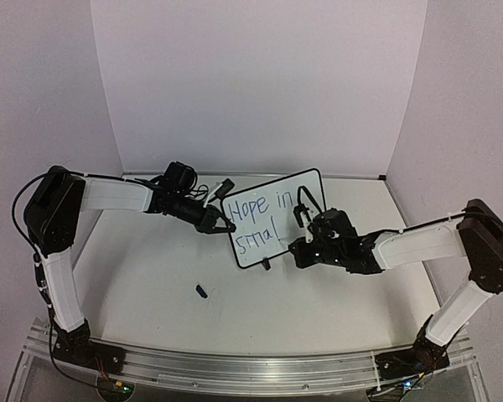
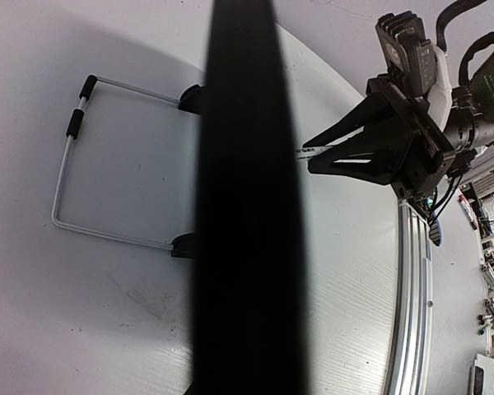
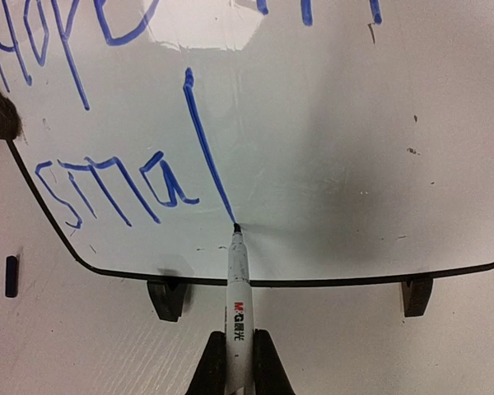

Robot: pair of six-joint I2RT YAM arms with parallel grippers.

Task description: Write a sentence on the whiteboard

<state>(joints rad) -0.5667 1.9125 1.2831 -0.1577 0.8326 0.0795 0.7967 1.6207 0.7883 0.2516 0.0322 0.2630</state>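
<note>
The whiteboard (image 1: 257, 254) stands tilted at the table's middle on two black feet (image 3: 166, 298). The blue sentence reads "Hope in" (image 1: 256, 206) on the top line and "smal" (image 3: 115, 189) below. My right gripper (image 3: 239, 350) is shut on a white marker (image 3: 239, 296). Its tip (image 3: 235, 227) touches the board at the bottom of the "l" stroke. My left gripper (image 1: 221, 224) grips the board's left edge. That edge fills the left wrist view as a black band (image 2: 247, 206) and hides the fingers.
The marker's dark cap (image 1: 201, 291) lies on the table in front of the board, and also shows in the right wrist view (image 3: 11, 276). The board's wire stand (image 2: 66, 177) rests behind it. White walls close the back and sides. A metal rail (image 1: 235, 368) runs along the near edge.
</note>
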